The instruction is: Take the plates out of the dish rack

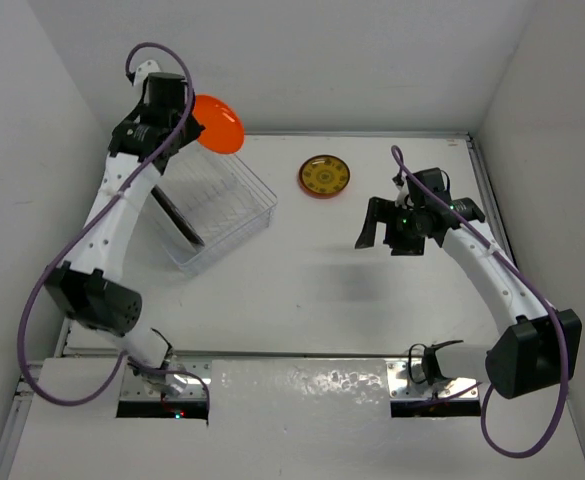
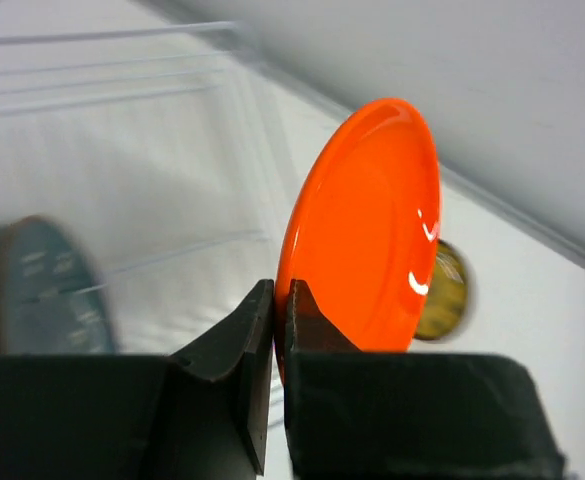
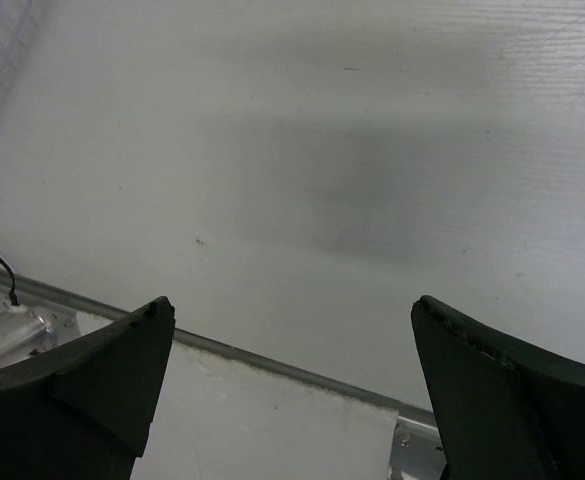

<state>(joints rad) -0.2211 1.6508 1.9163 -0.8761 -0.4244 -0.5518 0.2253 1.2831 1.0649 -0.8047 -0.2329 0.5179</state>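
Observation:
My left gripper [image 1: 194, 128] is shut on the rim of the bright orange plate [image 1: 219, 123] and holds it in the air above the far end of the clear dish rack [image 1: 242, 215]. In the left wrist view the orange plate [image 2: 367, 235] stands on edge between my fingers [image 2: 317, 325]. A dark teal plate [image 1: 179, 218] stands upright in the rack, blurred in the left wrist view [image 2: 42, 290]. The yellow plate with a brownish centre [image 1: 325, 176] lies flat on the table. My right gripper [image 1: 387, 232] is open and empty above bare table [image 3: 302, 200]. No red plate shows.
White walls close in the table on the left, far and right sides. A metal strip [image 3: 272, 360] and a white panel run along the near edge by the arm bases. The rack sits at an angle at the left.

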